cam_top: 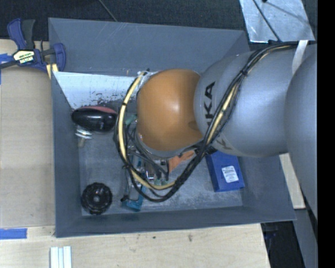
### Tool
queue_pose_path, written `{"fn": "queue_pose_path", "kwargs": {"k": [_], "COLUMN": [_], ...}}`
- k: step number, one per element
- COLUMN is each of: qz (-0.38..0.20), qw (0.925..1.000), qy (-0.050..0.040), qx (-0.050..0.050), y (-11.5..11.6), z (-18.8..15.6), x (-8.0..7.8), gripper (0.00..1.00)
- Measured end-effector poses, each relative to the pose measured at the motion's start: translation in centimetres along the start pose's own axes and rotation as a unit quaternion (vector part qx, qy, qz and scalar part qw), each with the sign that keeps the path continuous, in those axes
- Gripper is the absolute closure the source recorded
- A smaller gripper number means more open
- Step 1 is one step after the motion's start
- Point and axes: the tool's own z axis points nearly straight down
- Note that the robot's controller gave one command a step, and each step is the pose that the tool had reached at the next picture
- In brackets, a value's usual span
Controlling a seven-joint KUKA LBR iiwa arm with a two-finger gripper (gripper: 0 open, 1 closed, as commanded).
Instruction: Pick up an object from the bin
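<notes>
You work in a robotics lab: an industrial arm (257, 110), hung with cables (121, 130), leans over the grey metal bin (156, 43) from its right.

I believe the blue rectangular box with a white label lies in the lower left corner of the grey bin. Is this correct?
Not quite. The camera view shows the blue rectangular box with a white label in the lower right part of the grey metal bin; the lower left corner holds a black round disc.
</notes>
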Motion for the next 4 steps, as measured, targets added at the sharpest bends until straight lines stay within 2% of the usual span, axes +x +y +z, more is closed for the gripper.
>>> {"fn": "queue_pose_path", "kwargs": {"k": [1,2,3,4], "qz": [0.002,-0.185,-0.247,-0.284], "qw": [1.0000,0.9827,0.9690,0.9589], "qy": [-0.0040,-0.0043,-0.0021,-0.0049], "qx": [-0.001,0.000,0.000,0.000], "y": [-0.1,4.6,6.1,5.8], "z": [-0.4,2.1,4.3,2.8], "x": [-0.2,0.0,0.1,0.5], "gripper": [0.00,0.00,0.00,0.00]}}
